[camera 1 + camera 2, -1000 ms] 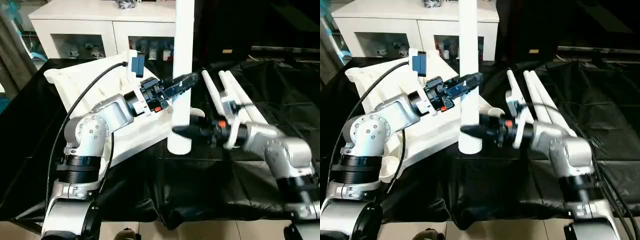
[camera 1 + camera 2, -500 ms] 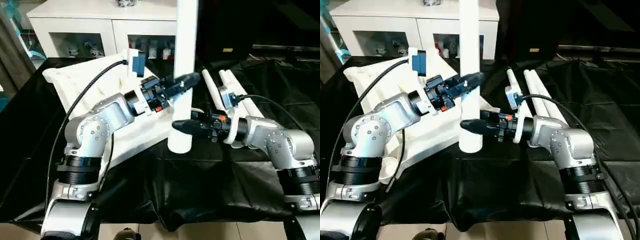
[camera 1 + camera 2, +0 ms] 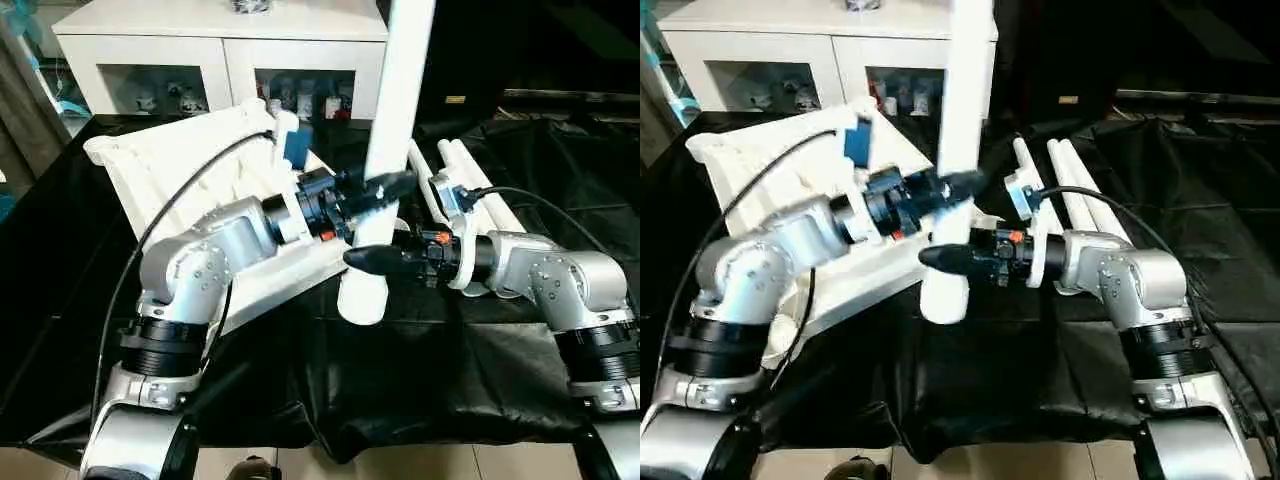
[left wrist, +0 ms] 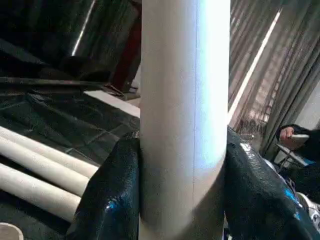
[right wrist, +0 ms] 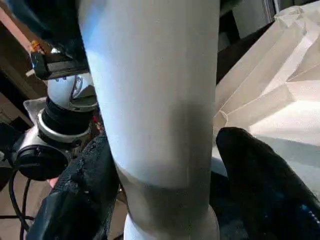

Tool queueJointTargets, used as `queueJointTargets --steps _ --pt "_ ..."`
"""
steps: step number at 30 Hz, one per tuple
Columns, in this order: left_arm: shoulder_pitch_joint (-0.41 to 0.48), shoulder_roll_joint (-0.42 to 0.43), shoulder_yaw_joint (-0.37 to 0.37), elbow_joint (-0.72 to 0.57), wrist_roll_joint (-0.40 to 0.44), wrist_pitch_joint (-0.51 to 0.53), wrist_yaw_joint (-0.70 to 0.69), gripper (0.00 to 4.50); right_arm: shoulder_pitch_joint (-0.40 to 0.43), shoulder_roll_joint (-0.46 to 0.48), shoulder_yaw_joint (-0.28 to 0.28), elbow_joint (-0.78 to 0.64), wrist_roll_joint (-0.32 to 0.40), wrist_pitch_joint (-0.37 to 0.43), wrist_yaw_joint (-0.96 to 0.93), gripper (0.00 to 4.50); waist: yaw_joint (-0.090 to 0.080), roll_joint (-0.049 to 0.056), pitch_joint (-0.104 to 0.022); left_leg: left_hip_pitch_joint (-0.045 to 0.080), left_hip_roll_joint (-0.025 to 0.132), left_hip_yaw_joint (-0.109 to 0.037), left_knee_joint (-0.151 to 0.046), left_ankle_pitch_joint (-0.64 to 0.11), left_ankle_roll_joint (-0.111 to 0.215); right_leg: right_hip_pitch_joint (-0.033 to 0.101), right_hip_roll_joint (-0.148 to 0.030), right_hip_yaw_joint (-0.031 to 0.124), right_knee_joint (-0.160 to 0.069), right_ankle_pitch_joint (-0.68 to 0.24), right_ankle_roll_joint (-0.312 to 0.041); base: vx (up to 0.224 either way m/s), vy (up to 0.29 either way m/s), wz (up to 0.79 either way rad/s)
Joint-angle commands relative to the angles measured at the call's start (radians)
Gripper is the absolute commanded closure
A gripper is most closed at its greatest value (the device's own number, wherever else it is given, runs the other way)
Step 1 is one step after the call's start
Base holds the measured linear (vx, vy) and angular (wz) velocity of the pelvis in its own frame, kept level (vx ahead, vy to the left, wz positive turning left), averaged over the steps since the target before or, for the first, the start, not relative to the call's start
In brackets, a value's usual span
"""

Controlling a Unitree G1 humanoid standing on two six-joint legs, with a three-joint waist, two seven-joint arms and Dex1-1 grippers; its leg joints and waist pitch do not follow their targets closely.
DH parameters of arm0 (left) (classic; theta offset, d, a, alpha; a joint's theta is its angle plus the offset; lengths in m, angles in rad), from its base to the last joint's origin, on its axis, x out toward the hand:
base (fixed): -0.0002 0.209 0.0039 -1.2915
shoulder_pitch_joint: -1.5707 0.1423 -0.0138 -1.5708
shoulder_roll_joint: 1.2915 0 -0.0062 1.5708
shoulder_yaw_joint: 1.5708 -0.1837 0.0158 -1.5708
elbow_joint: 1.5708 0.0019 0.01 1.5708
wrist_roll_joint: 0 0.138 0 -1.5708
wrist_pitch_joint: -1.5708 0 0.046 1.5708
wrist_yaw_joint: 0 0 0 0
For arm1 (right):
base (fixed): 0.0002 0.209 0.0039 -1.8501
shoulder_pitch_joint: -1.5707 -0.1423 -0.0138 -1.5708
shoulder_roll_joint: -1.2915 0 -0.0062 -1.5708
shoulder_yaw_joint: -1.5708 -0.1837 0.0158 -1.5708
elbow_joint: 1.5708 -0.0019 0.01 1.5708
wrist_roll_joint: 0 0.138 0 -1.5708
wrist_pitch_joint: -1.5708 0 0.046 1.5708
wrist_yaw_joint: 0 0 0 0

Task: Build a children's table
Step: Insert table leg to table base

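White cabinet with glass fronts at the back, black cloth over the work surface, grey curtains

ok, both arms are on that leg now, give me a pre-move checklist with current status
1. Left gripper closed on the upright leg: ok, both fingers press its sides in the left wrist view.
2. Right gripper on the same leg, lower down: one finger touches, the other shows a gap. Not clamped yet.
3. Leg vertical: not ok, its top leans toward the robot's right.
4. Flared end over a corner socket of the tabletop: cannot tell, it hangs just off the tabletop's near corner.
5. Spare legs out of the way: ok, lying on the black cloth behind the right arm.
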Motion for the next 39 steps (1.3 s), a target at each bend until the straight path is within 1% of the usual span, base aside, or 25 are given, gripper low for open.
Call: queueJointTargets --steps 1,2,3,6,9,12,14,15,17,20,22,24,26,28,30,31,32,33,36,39 --pt "-0.005 0.001 -0.006 -0.033 -0.001 0.0 -0.017 2.62 -0.009 -0.01 0.01 -0.012 -0.017 0.0 0.005 1.71 -0.003 -0.019 -0.082 0.029 0.037 -0.009 -0.063 -0.124 0.018 0.041 -0.067 0.044 -0.077 -0.056 -0.213 0.0 0.0 0.0" --pt "-0.005 0.002 -0.008 -0.033 0.0 -0.002 -0.019 2.62 -0.007 -0.011 0.014 -0.011 -0.021 0.0 0.01 1.85 -0.003 -0.02 -0.082 0.029 0.037 -0.009 -0.062 -0.124 0.021 0.042 -0.067 0.044 -0.077 -0.057 -0.214 0.0 0.0 0.0" --pt "-0.005 0.002 -0.009 -0.032 0.001 -0.003 -0.02 2.62 -0.006 -0.013 0.019 -0.012 -0.024 0.0 0.014 1.85 -0.003 -0.021 -0.082 0.028 0.037 -0.009 -0.062 -0.122 0.022 0.042 -0.067 0.044 -0.077 -0.055 -0.215 0.0 0.0 0.0" --pt "-0.005 0.001 -0.01 -0.03 0.003 -0.007 -0.021 2.62 0.001 -0.018 0.034 -0.016 -0.032 -0.004 0.02 2.14 -0.002 -0.02 -0.082 0.028 0.037 -0.009 -0.062 -0.119 0.023 0.042 -0.066 0.044 -0.077 -0.053 -0.216 0.0 0.0 0.0" --pt "-0.004 0.003 -0.012 -0.028 0.005 -0.009 -0.023 2.62 0.009 -0.026 0.051 -0.02 -0.041 -0.013 0.028 2.4 -0.003 -0.021 -0.083 0.028 0.038 -0.009 -0.062 -0.117 0.022 0.042 -0.067 0.044 -0.076 -0.052 -0.214 0.0 0.0 0.0" --pt "-0.003 0.004 -0.012 -0.029 0.005 -0.01 -0.023 2.62 0.011 -0.028 0.053 -0.017 -0.048 -0.025 0.027 2.49 -0.003 -0.02 -0.082 0.029 0.038 -0.009 -0.062 -0.121 0.024 0.041 -0.067 0.044 -0.076 -0.056 -0.216 0.0 0.0 0.0" --pt "-0.004 0.005 -0.012 -0.028 0.005 -0.01 -0.025 2.62 0.011 -0.028 0.052 -0.015 -0.05 -0.028 0.032 1.85 -0.003 -0.021 -0.083 0.029 0.037 -0.009 -0.061 -0.117 0.025 0.042 -0.066 0.044 -0.076 -0.049 -0.218 0.0 0.0 0.0" --pt "-0.004 0.005 -0.013 -0.028 0.005 -0.01 -0.025 2.62 0.011 -0.028 0.052 -0.014 -0.05 -0.028 0.033 1.85 -0.003 -0.021 -0.083 0.028 0.037 -0.01 -0.061 -0.116 0.027 0.042 -0.067 0.044 -0.075 -0.049 -0.219 0.0 0.0 0.0" --pt "-0.004 0.005 -0.012 -0.028 0.007 -0.01 -0.025 2.62 0.012 -0.028 0.054 -0.014 -0.059 -0.043 0.028 1.65 -0.003 -0.021 -0.083 0.028 0.037 -0.009 -0.061 -0.116 0.026 0.041 -0.066 0.044 -0.076 -0.047 -0.221 0.0 0.0 0.0" --pt "-0.004 0.002 -0.012 -0.027 0.01 -0.011 -0.026 2.62 0.012 -0.027 0.059 -0.003 -0.075 -0.064 0.02 1.52 -0.003 -0.021 -0.083 0.029 0.038 -0.009 -0.061 -0.12 0.026 0.042 -0.067 0.043 -0.076 -0.051 -0.221 0.0 0.0 0.0" --pt "-0.004 0.001 -0.012 -0.027 0.011 -0.011 -0.027 2.62 0.011 -0.026 0.06 0.001 -0.077 -0.068 0.023 1.52 -0.004 -0.021 -0.083 0.029 0.038 -0.009 -0.061 -0.122 0.025 0.042 -0.067 0.044 -0.076 -0.055 -0.22 0.0 0.0 0.0" --pt "-0.004 0.001 -0.011 -0.027 0.011 -0.011 -0.026 2.62 0.011 -0.025 0.06 0.003 -0.078 -0.071 0.023 1.52 -0.003 -0.021 -0.084 0.029 0.038 -0.009 -0.06 -0.113 0.029 0.042 -0.066 0.044 -0.074 -0.037 -0.224 0.0 0.0 0.0" --pt "-0.003 0.002 -0.012 -0.029 0.011 -0.009 -0.027 2.62 0.01 -0.021 0.058 0.006 -0.071 -0.063 0.032 1.78 -0.003 -0.021 -0.084 0.029 0.037 -0.009 -0.06 -0.113 0.032 0.043 -0.066 0.043 -0.074 -0.035 -0.226 0.0 0.0 0.0" --pt "-0.003 0.002 -0.012 -0.029 0.011 -0.009 -0.027 2.62 0.01 -0.02 0.058 0.007 -0.07 -0.063 0.033 1.85 -0.003 -0.021 -0.085 0.029 0.038 -0.009 -0.059 -0.11 0.035 0.042 -0.065 0.043 -0.073 -0.03 -0.228 0.0 0.0 0.0" --pt "-0.002 0.002 -0.012 -0.031 0.011 -0.008 -0.028 2.62 0.009 -0.021 0.054 0.005 -0.057 -0.047 0.04 2.12 -0.003 -0.02 -0.084 0.029 0.038 -0.009 -0.059 -0.113 0.037 0.042 -0.066 0.043 -0.073 -0.033 -0.229 0.0 0.0 0.0" --pt "-0.002 0.002 -0.011 -0.031 0.011 -0.007 -0.028 2.62 0.009 -0.021 0.054 0.004 -0.056 -0.045 0.041 2.12 -0.003 -0.02 -0.084 0.03 0.038 -0.009 -0.059 -0.111 0.038 0.042 -0.066 0.043 -0.073 -0.031 -0.23 0.0 0.0 0.0" --pt "-0.001 0.002 -0.011 -0.034 0.011 -0.004 -0.028 2.62 0.009 -0.02 0.052 0.001 -0.054 -0.04 0.043 2.24 -0.002 -0.022 -0.084 0.029 0.037 -0.009 -0.059 -0.113 0.037 0.042 -0.066 0.043 -0.074 -0.034 -0.231 0.0 0.0 0.0" --pt "-0.001 0.002 -0.01 -0.035 0.011 -0.003 -0.028 2.62 0.009 -0.019 0.051 0.001 -0.053 -0.038 0.044 2.28 -0.002 -0.021 -0.084 0.029 0.038 -0.009 -0.059 -0.113 0.038 0.042 -0.066 0.043 -0.073 -0.035 -0.23 0.0 0.0 0.0" --pt "0.0 0.002 -0.01 -0.036 0.009 -0.002 -0.029 2.62 0.011 -0.018 0.049 0.002 -0.052 -0.038 0.046 2.49 -0.002 -0.021 -0.084 0.029 0.038 -0.009 -0.059 -0.11 0.036 0.042 -0.066 0.043 -0.073 -0.031 -0.23 0.0 0.0 0.0" --pt "0.002 0.005 -0.012 -0.036 0.011 0.0 -0.032 2.62 0.014 -0.011 0.039 0.009 -0.049 -0.056 0.052 2.53 -0.002 -0.021 -0.085 0.029 0.038 -0.009 -0.059 -0.112 0.035 0.042 -0.066 0.043 -0.073 -0.032 -0.231 0.0 0.0 0.0"
